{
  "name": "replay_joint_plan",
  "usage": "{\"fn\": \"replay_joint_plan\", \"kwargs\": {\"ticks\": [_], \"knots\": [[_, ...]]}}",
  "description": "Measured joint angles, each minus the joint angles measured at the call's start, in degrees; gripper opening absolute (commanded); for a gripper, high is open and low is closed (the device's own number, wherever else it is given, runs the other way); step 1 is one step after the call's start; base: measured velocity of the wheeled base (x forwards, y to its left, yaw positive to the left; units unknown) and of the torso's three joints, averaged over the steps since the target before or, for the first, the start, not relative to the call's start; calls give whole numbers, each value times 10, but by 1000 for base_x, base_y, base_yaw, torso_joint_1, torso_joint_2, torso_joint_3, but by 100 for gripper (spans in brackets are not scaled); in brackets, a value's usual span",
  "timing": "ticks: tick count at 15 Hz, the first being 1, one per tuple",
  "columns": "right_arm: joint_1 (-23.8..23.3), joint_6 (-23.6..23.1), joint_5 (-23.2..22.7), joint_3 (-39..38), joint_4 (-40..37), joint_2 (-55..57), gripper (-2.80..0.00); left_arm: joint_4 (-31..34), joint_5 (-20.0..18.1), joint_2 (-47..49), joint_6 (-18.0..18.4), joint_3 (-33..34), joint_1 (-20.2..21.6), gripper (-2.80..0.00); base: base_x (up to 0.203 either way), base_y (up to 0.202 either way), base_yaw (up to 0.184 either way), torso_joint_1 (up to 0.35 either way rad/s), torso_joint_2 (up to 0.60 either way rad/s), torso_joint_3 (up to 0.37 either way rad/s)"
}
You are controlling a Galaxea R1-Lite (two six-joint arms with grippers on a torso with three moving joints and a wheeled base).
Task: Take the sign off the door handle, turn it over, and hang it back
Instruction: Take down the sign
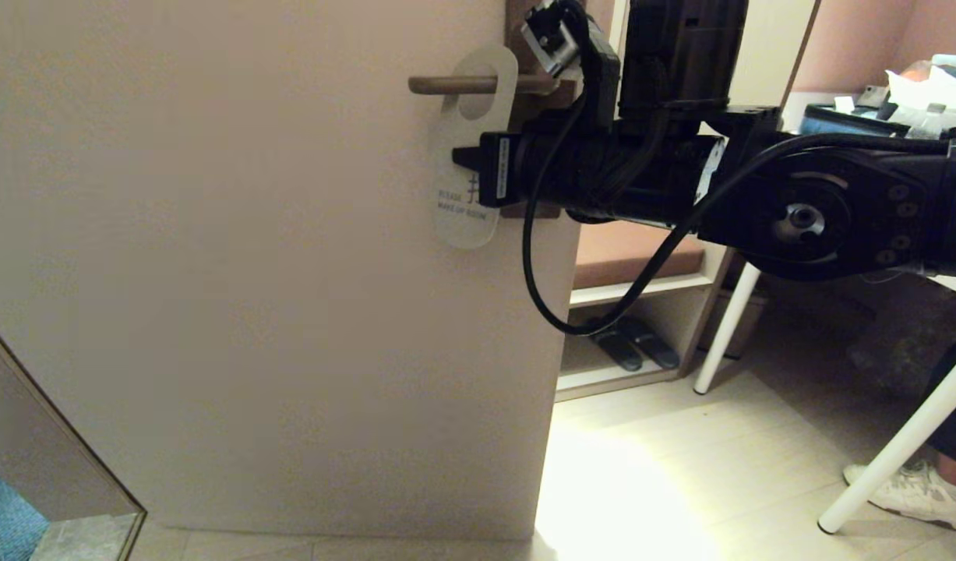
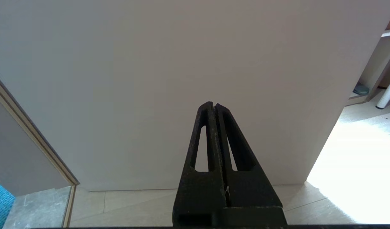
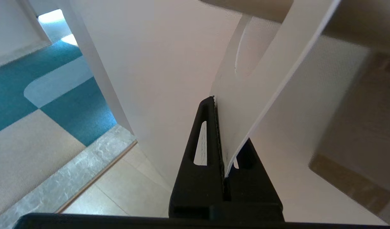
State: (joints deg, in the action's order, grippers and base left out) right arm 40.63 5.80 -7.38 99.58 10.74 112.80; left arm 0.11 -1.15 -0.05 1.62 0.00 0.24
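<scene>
The sign [image 1: 468, 214] hangs by its round hole on the door handle [image 1: 446, 84], a brown lever bar running left from its dark backplate [image 1: 534, 109]. The pale grey face reading "PLEASE MAKE UP ROOM" points outward. My right gripper [image 1: 463, 162] reaches in from the right and is shut on the sign's right edge, below the handle. The right wrist view shows the white card of the sign [image 3: 245, 105] pinched in the right gripper [image 3: 217, 105], with one black finger [image 3: 204, 149] in front of it. My left gripper [image 2: 214, 105] is shut and empty, low in front of the door.
The pale door [image 1: 252, 273] fills the left and middle. Right of its edge are a low shelf with dark slippers [image 1: 629, 343], white table legs [image 1: 723, 327] and a person's white shoe [image 1: 914, 491]. A black cable [image 1: 536, 296] loops under my right arm.
</scene>
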Motion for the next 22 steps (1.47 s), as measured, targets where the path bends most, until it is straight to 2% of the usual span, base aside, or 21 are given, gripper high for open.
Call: {"fn": "replay_joint_plan", "kwargs": {"ticks": [3,8,22], "knots": [[7,-1,4,0,28,7,-280,0,0,0,0,0,0,-280,0,0,0,0,0,0],[29,-2,37,16,53,26,-280,0,0,0,0,0,0,-280,0,0,0,0,0,0],[64,-7,52,24,114,59,-280,0,0,0,0,0,0,-280,0,0,0,0,0,0]]}}
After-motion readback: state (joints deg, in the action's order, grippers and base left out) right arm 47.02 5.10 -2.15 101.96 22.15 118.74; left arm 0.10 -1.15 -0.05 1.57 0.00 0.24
